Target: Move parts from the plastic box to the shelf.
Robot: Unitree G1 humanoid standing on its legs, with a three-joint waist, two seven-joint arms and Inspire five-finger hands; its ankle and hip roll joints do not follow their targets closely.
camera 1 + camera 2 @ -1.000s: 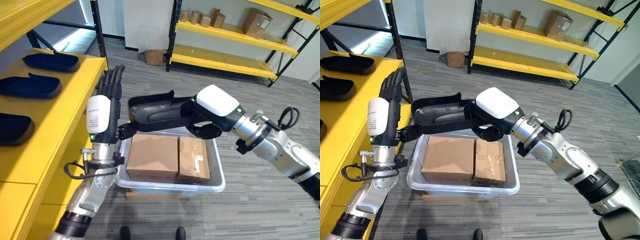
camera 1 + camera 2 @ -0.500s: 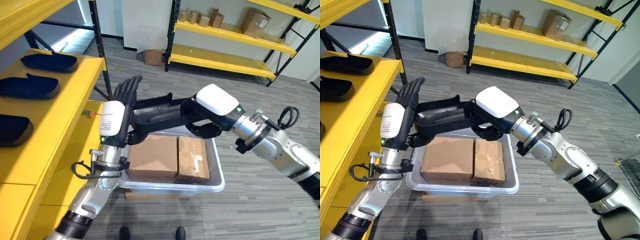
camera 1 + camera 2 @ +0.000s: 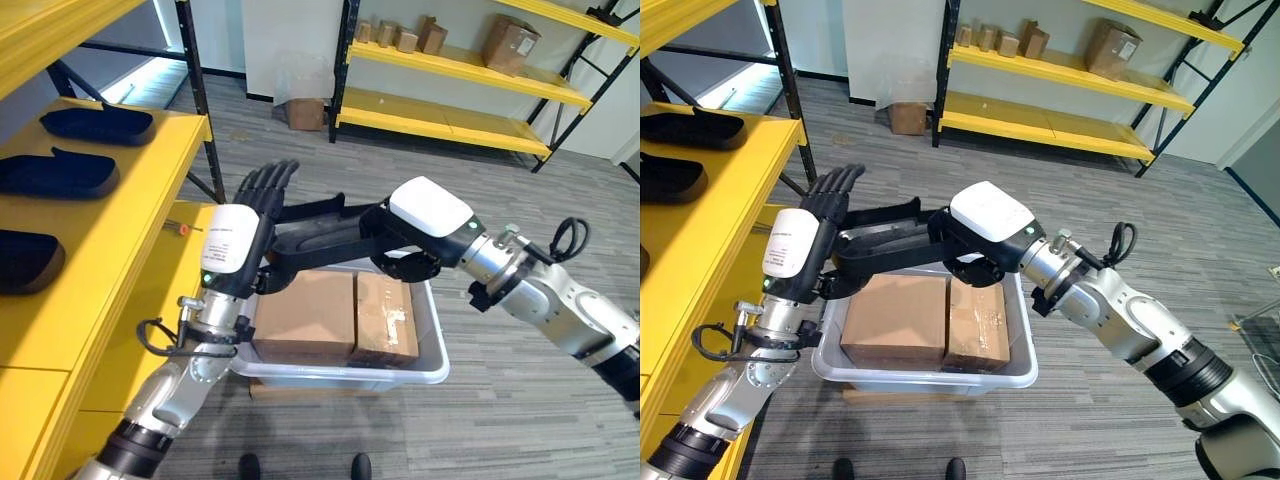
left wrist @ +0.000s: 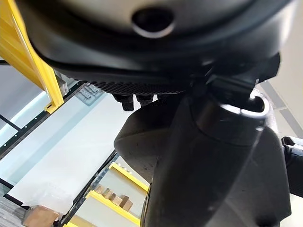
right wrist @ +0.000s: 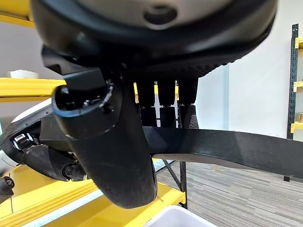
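- Midway: long black part held above the plastic box, right hand curled round it; left hand flat-fingered against its left end.
- Three parts already on the yellow shelf, left; this one not yet placed.

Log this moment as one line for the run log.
right robot hand: gripping black part above plastic box | left robot hand: open, fingers straight, against part's end | shelf: not reached

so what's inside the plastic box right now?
Two cardboard boxes side by side fill the plastic box. Its far end is hidden behind the black part held above; anything beneath the boxes is covered.
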